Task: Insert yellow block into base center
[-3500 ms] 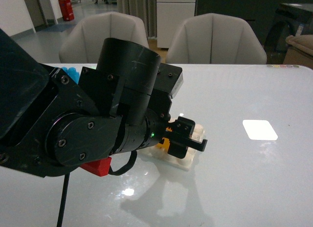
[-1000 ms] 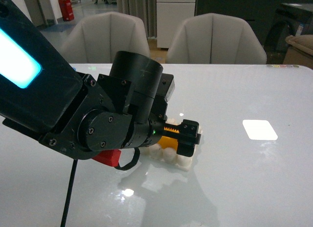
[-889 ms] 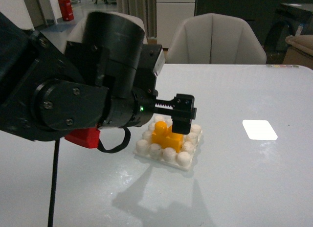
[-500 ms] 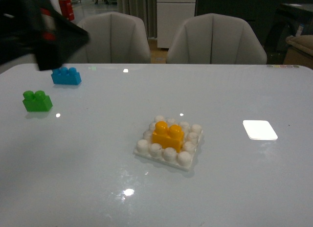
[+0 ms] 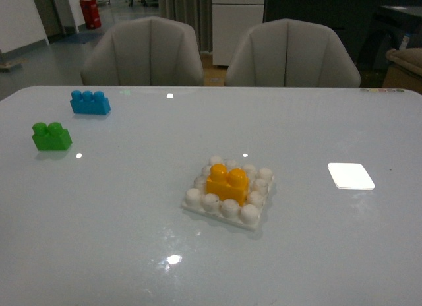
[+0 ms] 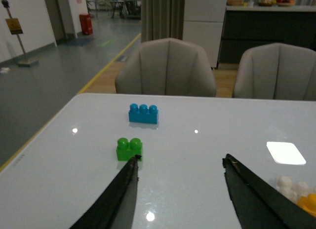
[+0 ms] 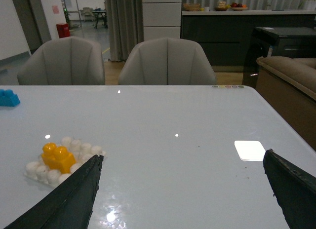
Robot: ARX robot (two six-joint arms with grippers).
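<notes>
So the yellow block [image 5: 227, 183] sits pressed among the middle studs of the base [image 5: 191, 198], surface center, so I judge insertion done; left fingers [image 6: 129, 179] and right fingers [image 7: 81, 184] spread apart, empty, clear.

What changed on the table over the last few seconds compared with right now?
The left arm let go of the yellow block and pulled back out of the front view; its left pincer now hangs open away from the base. The block sits seated in the base's center. The green brick, blue brick and white card, hidden before by the arm or unchanged, lie in place.
</notes>
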